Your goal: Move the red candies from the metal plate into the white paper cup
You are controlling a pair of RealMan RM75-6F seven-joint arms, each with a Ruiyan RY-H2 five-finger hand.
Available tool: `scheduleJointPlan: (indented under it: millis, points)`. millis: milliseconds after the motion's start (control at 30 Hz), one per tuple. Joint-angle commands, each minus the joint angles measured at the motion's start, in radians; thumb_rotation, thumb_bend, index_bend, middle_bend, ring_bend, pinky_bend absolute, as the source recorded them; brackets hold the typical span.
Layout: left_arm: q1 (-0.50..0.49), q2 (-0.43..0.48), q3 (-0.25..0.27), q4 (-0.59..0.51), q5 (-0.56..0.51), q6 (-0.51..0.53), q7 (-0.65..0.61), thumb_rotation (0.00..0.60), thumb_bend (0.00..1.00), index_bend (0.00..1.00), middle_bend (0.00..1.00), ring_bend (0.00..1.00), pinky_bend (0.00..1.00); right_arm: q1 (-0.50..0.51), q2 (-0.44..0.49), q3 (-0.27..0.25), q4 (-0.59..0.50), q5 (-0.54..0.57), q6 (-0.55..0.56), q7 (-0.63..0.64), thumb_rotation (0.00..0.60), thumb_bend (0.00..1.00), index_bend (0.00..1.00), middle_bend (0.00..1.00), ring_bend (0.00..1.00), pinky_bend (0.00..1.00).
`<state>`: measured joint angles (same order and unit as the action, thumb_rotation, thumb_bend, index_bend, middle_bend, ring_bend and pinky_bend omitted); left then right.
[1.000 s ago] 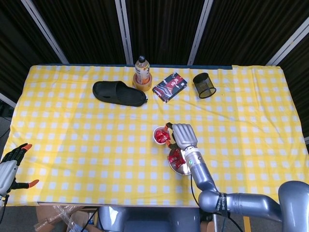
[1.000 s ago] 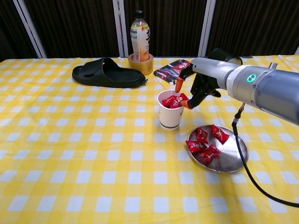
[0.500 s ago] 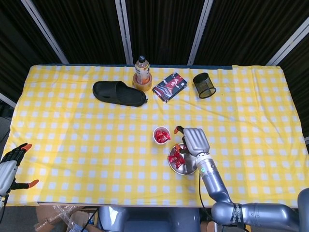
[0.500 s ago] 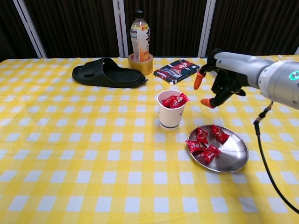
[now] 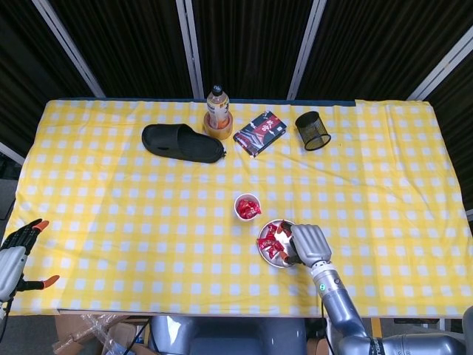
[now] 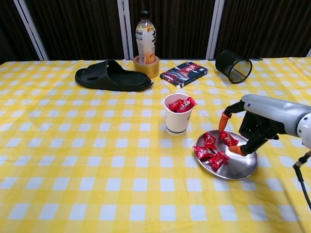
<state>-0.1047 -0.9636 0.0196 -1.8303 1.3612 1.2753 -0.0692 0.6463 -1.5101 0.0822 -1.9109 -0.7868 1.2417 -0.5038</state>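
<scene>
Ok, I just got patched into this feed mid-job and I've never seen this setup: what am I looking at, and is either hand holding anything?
Two robot arms with fingered hands work at a table. One picture looks down from the head, the other forward from the chest. The right hand hangs over the metal plate, fingers apart, holding nothing. Four red candies lie on the plate; more are in the paper cup. The left hand waits open off the table's corner. At the back: a black slipper, a bottle standing in a tape roll, a book and a tipped mesh pen cup.
</scene>
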Motion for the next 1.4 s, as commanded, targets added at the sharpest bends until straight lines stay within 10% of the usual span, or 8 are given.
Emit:
scheduleJointPlan:
  millis: [33, 1400]
  points:
    - [0.000, 0.000, 0.000, 0.001, -0.002, -0.001, 0.002, 0.600, 0.05, 0.00, 0.00, 0.00, 0.00, -0.008, -0.016, -0.005, 0.010, -0.005, -0.006, 0.005, 0.600, 0.33, 0.38, 0.93, 0.90, 0.83]
    - [-0.002, -0.003, -0.003, -0.001, -0.016, -0.005, 0.017, 0.600, 0.05, 0.00, 0.00, 0.00, 0.00, -0.029, -0.126, 0.033, 0.160, 0.060, -0.102, 0.026, 0.600, 0.32, 0.38, 0.93, 0.90, 0.83]
